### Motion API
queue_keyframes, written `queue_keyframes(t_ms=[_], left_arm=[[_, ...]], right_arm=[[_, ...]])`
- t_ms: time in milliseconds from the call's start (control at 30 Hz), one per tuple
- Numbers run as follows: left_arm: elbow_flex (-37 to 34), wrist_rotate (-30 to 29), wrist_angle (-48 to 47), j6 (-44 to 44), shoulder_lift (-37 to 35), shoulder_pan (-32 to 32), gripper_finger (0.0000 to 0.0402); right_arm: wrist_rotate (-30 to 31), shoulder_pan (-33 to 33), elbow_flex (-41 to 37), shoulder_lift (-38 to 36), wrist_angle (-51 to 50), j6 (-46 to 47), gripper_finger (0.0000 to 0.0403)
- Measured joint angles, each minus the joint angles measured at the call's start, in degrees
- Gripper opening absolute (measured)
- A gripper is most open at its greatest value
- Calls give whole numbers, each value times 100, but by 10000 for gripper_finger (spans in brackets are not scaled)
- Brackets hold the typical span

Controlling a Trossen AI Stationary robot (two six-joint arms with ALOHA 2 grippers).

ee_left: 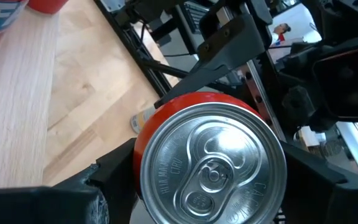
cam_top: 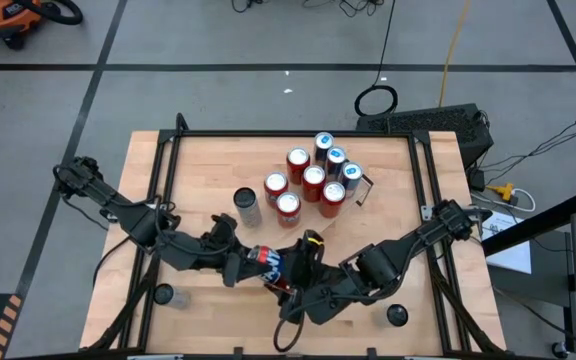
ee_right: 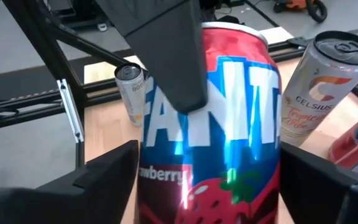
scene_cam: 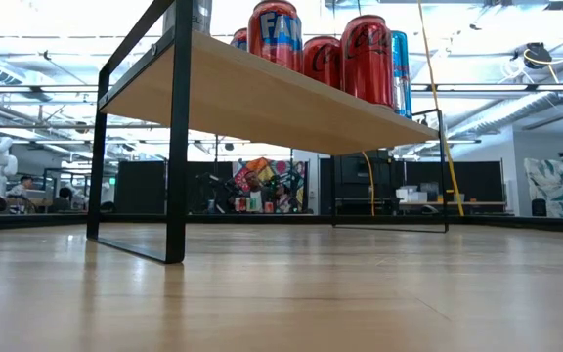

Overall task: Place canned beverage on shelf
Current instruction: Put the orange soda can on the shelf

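Note:
A red and blue Fanta strawberry can (cam_top: 270, 258) hangs between my two grippers over the near middle of the table, just in front of the light-wood shelf board (cam_top: 208, 170). My left gripper (cam_top: 256, 258) comes from the table's left and is shut on the can (ee_left: 213, 162). My right gripper (cam_top: 290, 272) comes from the right and is closing on the same can (ee_right: 210, 137). In the low view neither gripper shows, nor does this can. My left gripper pinches the can's side wall just below the top rim (ee_left: 144, 132) between its two fingers. The fingers come over the can's top end and lie along it; one finger (ee_right: 166, 56) shows on the can's front. The can is lifted clear of the board. My right gripper is closing on the lower half of the can's body (ee_right: 149, 180) between its two fingers, which lie across the can. One finger (ee_left: 222, 50) shows against the can's wall in the left wrist view. The can lies roughly on its side in this hold.
Several red and blue cans (cam_top: 313, 175) stand in a cluster at the shelf's far middle and show in the low view (scene_cam: 360, 59). A grey can (cam_top: 247, 207) stands alone just left of them. A pale Celsius can (ee_right: 319, 93) stands close to the held can.

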Motion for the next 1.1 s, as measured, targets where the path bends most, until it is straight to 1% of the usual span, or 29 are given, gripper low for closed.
queue_keyframes(t_ms=[200, 333, 467, 567, 633, 867, 933, 1100], left_arm=[[0, 4, -42, -107, 0, 13, 290], [-2, 0, -44, -118, 0, 15, 290], [-2, 10, -39, -121, 0, 17, 291], [-2, 74, -33, -129, 0, 17, 301], [-2, 65, -19, -138, 0, 17, 317], [-4, 31, 53, -151, 0, 17, 389], [-4, 27, 98, -139, 0, 17, 395], [-3, 21, 260, -129, 0, 17, 395]], right_arm=[[-143, -67, 0, -2, -41, 5, 282], [-143, -70, 0, -3, -64, -28, 263], [-143, -70, 2, -4, -77, -11, 263], [-146, -70, 2, -4, -81, 53, 263], [-150, -70, 4, -4, -81, 153, 262], [-191, -73, 7, -4, -90, 461, 263], [-197, -53, 7, -21, -92, 519, 263], [-195, -16, 7, -65, -121, 610, 262]])
